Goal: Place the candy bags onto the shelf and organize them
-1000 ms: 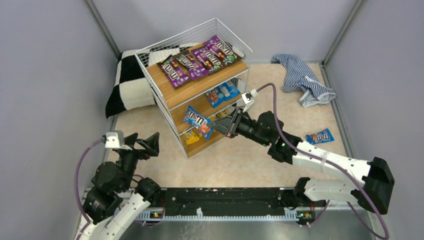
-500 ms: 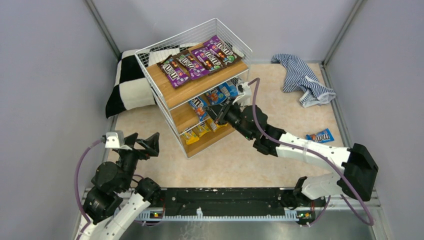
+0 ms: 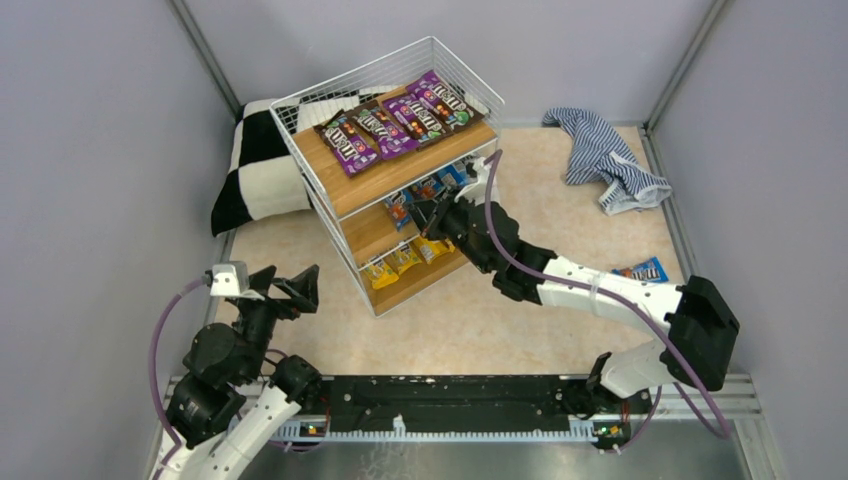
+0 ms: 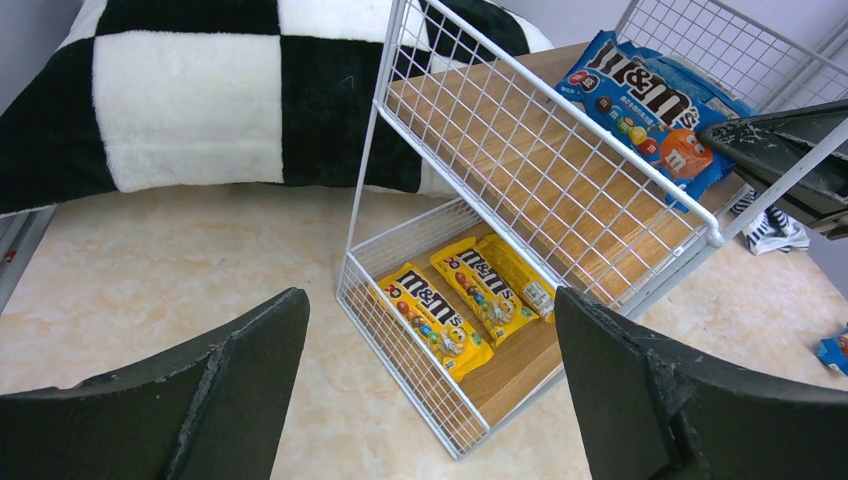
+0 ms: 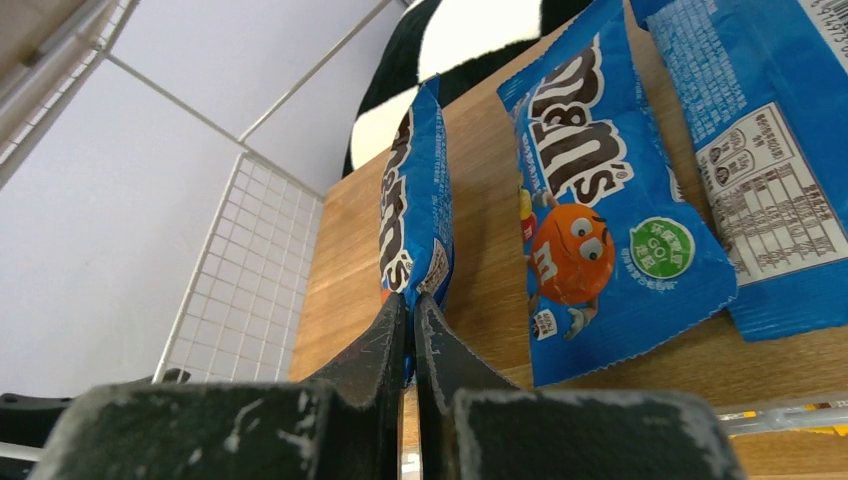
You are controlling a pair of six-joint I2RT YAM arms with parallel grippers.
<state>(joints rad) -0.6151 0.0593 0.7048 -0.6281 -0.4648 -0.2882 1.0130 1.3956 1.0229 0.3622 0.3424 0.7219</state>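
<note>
The shelf (image 3: 400,165) is a white wire rack with wooden boards. Several purple candy bags (image 3: 395,122) lie on its top tier, blue ones (image 3: 445,183) on the middle tier and yellow ones (image 3: 395,265) on the bottom. My right gripper (image 3: 425,215) reaches into the middle tier. In the right wrist view it (image 5: 411,300) is shut on a blue bag (image 5: 415,200) standing on edge over the board (image 5: 350,260), left of two flat blue bags (image 5: 600,200). One blue bag (image 3: 640,270) lies on the floor at the right. My left gripper (image 3: 290,285) is open and empty, left of the shelf's front.
A black-and-white checkered cushion (image 3: 255,170) lies behind and left of the shelf. A blue-white striped cloth (image 3: 605,155) lies at the back right. Grey walls close in both sides. The left wrist view shows the yellow bags (image 4: 440,315) behind the wire side.
My right arm has moved left and forward, carrying the blue bag from in front of the shelf into the middle tier. The left arm has not moved.
</note>
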